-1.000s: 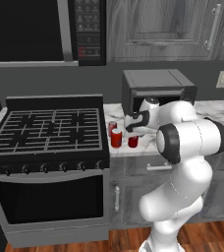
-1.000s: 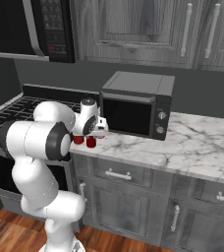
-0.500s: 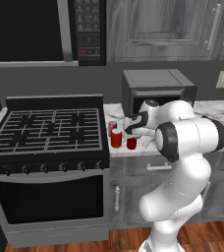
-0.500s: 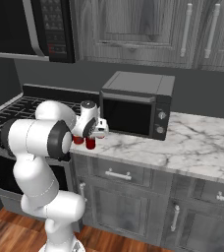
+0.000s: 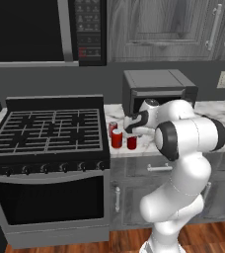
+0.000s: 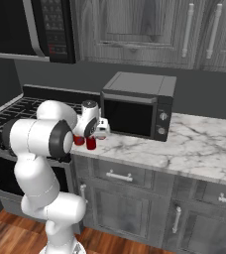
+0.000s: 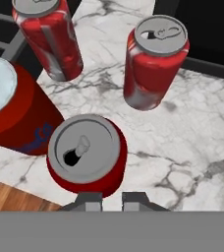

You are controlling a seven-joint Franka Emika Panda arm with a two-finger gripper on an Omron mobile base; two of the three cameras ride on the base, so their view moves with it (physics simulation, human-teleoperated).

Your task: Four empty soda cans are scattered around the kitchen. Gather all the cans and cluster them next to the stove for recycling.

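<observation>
Dark finger tips, gripper [image 7: 112, 197]: held apart, nothing between them; the hand looks steeply down at the counter from above the cluster.

Nearest can [image 7: 87, 155]: directly ahead of the tips, silver top facing the camera, apparently free of the fingers. Long axis upright, tab opening towards the lower left of the hand view.

Second can [image 7: 155, 61]: farther ahead and to the right, upright, apart from the nearest one.

Third can [image 7: 50, 37]: far left, upright, near the dark stove edge.

Fourth can [image 7: 11, 115]: close at left, upright, just beside the nearest can.

White marble counter [image 7: 192, 147]: bears all four.

Stove [image 5: 50, 131]: in the left base view the cans [image 5: 117, 138] stand just beside its right edge. Judgement: clustering looks complete; a straight lift clears the tops.
</observation>
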